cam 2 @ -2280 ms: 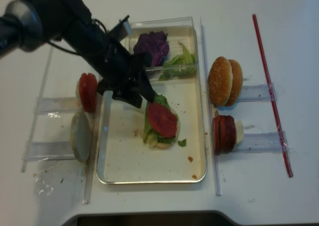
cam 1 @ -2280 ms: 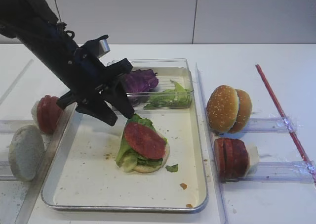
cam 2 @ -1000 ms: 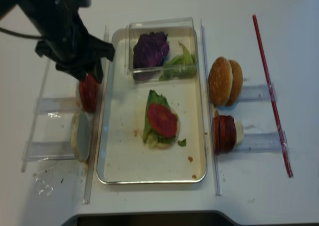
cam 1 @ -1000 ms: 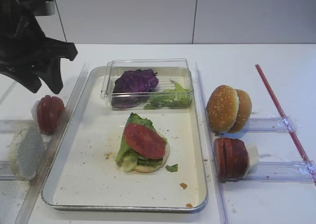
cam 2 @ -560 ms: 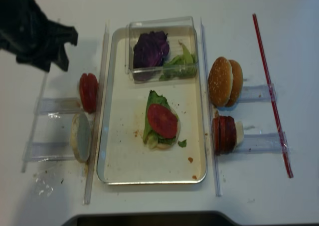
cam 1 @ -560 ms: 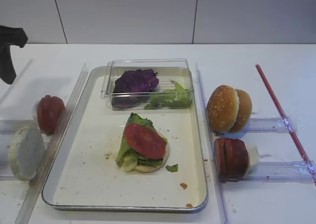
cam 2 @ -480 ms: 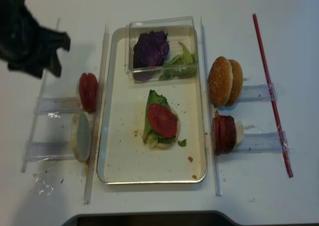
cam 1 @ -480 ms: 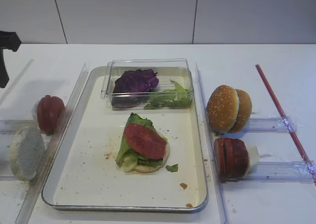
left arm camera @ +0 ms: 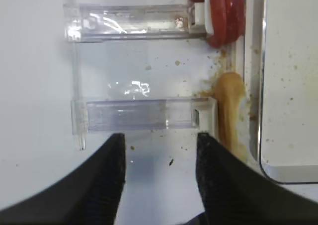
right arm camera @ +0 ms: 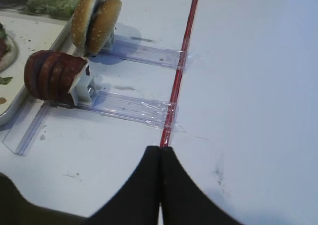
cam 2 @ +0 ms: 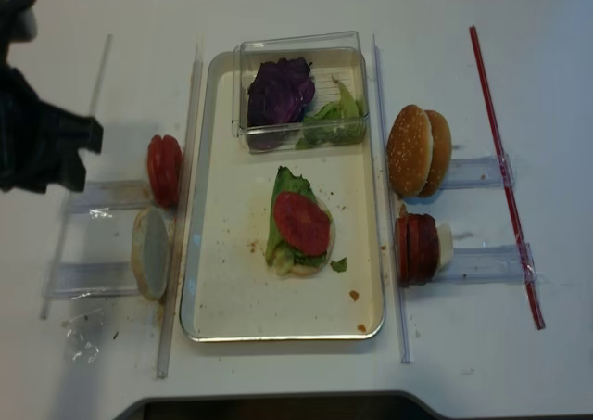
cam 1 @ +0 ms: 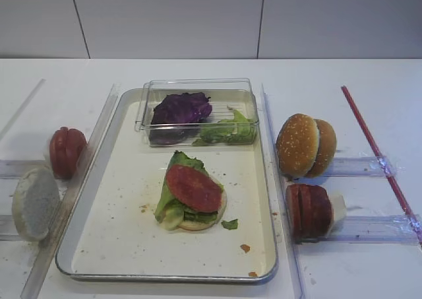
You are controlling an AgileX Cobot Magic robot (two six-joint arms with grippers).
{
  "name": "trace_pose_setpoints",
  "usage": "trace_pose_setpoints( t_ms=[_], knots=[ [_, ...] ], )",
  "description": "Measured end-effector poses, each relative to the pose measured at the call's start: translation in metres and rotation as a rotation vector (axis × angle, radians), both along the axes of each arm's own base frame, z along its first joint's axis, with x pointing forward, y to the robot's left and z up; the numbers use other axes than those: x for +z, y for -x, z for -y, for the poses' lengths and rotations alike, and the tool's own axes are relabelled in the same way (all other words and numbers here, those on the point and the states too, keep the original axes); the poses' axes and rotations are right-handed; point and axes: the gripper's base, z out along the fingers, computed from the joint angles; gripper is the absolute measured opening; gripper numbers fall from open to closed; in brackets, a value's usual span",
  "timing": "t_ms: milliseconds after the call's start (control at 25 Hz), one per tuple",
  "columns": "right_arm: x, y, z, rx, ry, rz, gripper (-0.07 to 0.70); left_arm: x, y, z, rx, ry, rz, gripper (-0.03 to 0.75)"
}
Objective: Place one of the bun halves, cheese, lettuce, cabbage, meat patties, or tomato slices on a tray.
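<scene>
The thin, soft, slippery tomato slices (cam 2: 164, 170) at the tray's (cam 1: 99, 157) left want a light edge pinch; left gripper (left arm camera: 159, 158) jaws apart and empty, right gripper (right arm camera: 160, 158) jaws together.

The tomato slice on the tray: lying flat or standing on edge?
Lying flat. The tomato slice rests face up on lettuce over a bun half on the tray, with no gripper touching it.

My left gripper (left arm camera: 158, 178) has two matte black fingers (left arm camera: 107, 183) — broad, curved, tapering to rounded tips, no markings I can make out. My right gripper (right arm camera: 160, 158) is the same plain black, its two fingers forming one smooth pointed wedge. From overhead, my left arm (cam 2: 37, 142) reads as a bulky, blurred black mass — a small grey part at its top.
</scene>
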Motion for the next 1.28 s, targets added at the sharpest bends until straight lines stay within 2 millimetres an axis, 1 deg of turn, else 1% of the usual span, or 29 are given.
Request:
trace_pose_setpoints(
  t_ms=[280,520,640,760,920,1120,1280],
  knots=[
    [0.0,0.0,0.0,0.0,0.0,0.0,0.017,0.006,0.054,0.001,0.0,0.016,0.085,0.316],
    [0.0,0.0,0.0,0.0,0.0,0.0,0.017,0.02,0.095,0.001,-0.002,0.03,0.21,0.316],
    [0.0,0.0,0.0,0.0,0.0,0.0,0.017,0.019,0.115,0.002,-0.003,0.037,0.253,0.316],
    [0.0,0.0,0.0,0.0,0.0,0.0,0.017,0.014,0.133,0.003,-0.018,0.042,0.29,0.316],
    [0.0,0.0,0.0,0.0,0.0,0.0,0.017,0.003,0.155,0.005,-0.066,0.053,0.325,0.308],
    [0.0,0.0,0.0,0.0,0.0,0.0,0.017,-0.013,0.169,0.008,-0.092,0.076,0.33,0.305],
    [0.0,0.0,0.0,0.0,0.0,0.0,0.017,-0.02,0.18,0.01,-0.128,0.087,0.361,0.282]
  ],
)
